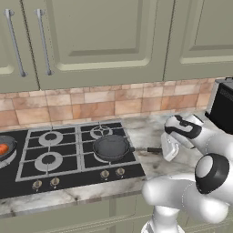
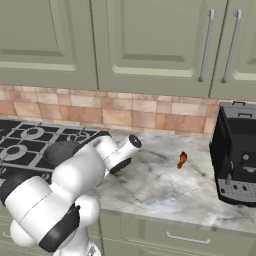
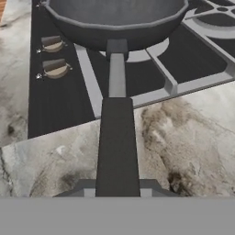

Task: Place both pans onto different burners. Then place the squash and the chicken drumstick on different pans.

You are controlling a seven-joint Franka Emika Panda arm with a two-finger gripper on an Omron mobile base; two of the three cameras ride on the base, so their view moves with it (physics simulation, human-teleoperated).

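Two-finger gripper (image 3: 117, 186) pinches the long black handle (image 3: 117, 137) of the deeper black frying pan (image 1: 111, 147), which sits on the near-right burner (likely being lifted). The shallow black pan (image 1: 5, 148) at the left edge holds the orange squash (image 1: 3, 149), half cut off. A brownish lump (image 2: 182, 159) on the far marble counter (image 2: 165, 185), probably the drumstick, is too small to tell.

Glossy white rounded arm (image 1: 182, 193) segments joined by black joint caps and bands.
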